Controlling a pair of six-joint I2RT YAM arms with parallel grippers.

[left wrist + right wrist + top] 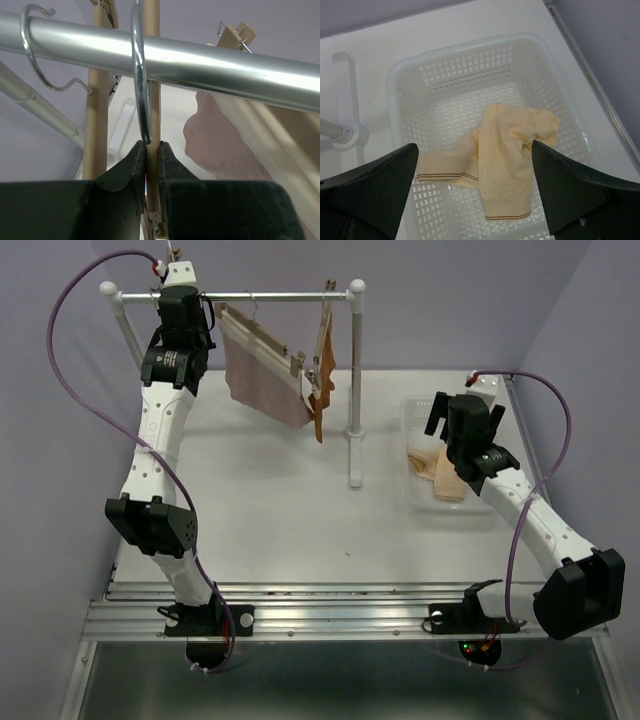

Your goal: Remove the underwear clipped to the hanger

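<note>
One claw (152,148) high on hanger (155,112)

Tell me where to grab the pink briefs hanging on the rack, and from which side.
Pinch the free lower hem of the pink briefs, away from the clips on the hanger. The fabric hangs flat, broad face toward the arms, so bring the open right hand in from the near side.

The left arm (160,430) stretches up and forward, bent a little at the elbow. Its tool (152,150) is pinched tight on the thin wooden bar of a hanger (155,107). The right arm (530,515) folds at the elbow, wrist tipped down. Its tool (475,155) has its fingers spread wide and grips nothing.
</note>
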